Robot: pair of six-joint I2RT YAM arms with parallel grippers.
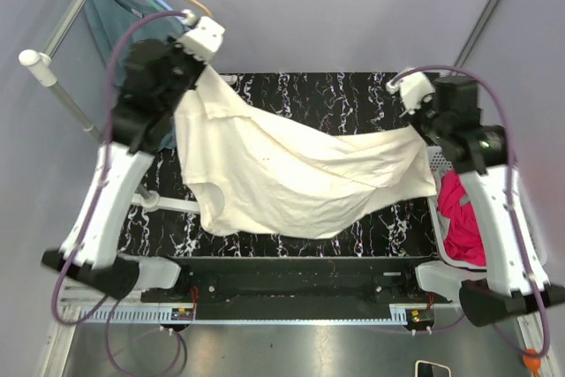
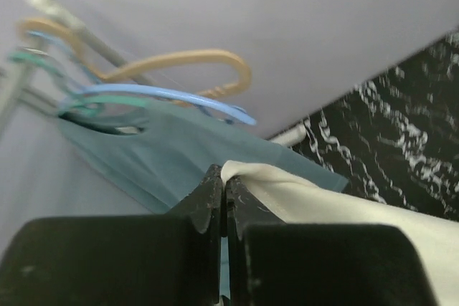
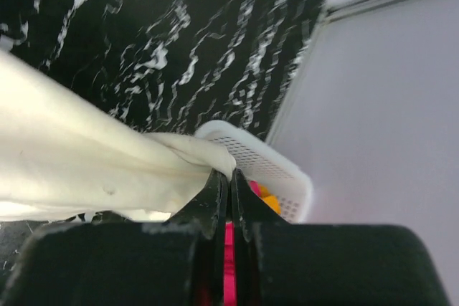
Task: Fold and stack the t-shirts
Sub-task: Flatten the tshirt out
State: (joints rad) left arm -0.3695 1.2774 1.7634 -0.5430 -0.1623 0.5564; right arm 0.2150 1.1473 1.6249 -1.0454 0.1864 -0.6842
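Observation:
The cream t-shirt (image 1: 291,174) hangs stretched in the air between both arms, above the black marbled table (image 1: 335,99). My left gripper (image 1: 201,68) is raised at the back left and shut on one end of the cream t-shirt (image 2: 301,191). At the right, my right gripper (image 1: 415,121) is shut on the other end of the cream t-shirt (image 3: 100,170). The shirt sags in the middle and its lower edge droops toward the table's front. A magenta-pink t-shirt (image 1: 463,218) lies bunched in the white basket (image 1: 434,158) at the right.
A clothes rail (image 1: 62,86) stands at the back left with hangers (image 2: 179,69) and a teal garment (image 2: 165,148). The white basket (image 3: 280,170) also holds something orange (image 3: 267,193). Grey walls enclose the table at the back and sides.

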